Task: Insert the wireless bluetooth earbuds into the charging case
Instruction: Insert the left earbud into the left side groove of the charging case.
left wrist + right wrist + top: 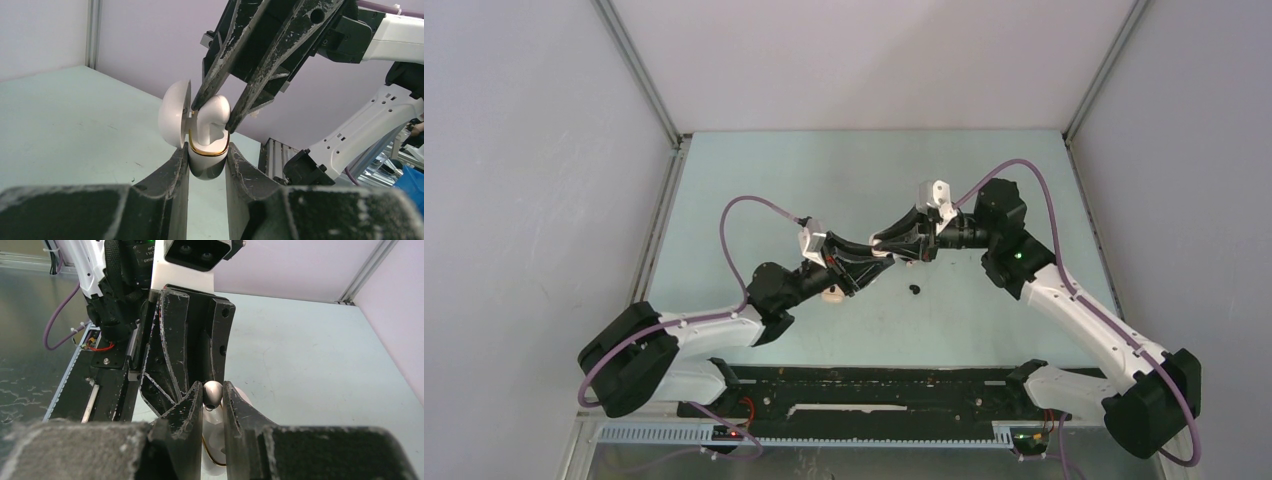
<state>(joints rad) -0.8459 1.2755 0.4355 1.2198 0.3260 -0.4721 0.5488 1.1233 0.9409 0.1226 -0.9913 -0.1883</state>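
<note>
Gripped in the left hand (207, 155): glossy white, gold-rimmed charging case (207, 169), lid open. Pinched between the narrowed tips of the right hand (212, 118), resting in the case's mouth: tiny white earbud (215, 111). Loose on the pale green surface (984, 190) nearby: tiny black earbud (915, 290).

left pincer (207, 156) — grips charging case (205, 171) | right pincer (213, 119) — pinches earbud (216, 106)

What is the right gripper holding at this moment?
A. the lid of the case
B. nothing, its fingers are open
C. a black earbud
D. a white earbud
D: in the left wrist view the right gripper pinches a white earbud at the mouth of the open case, which the left gripper holds.
</note>
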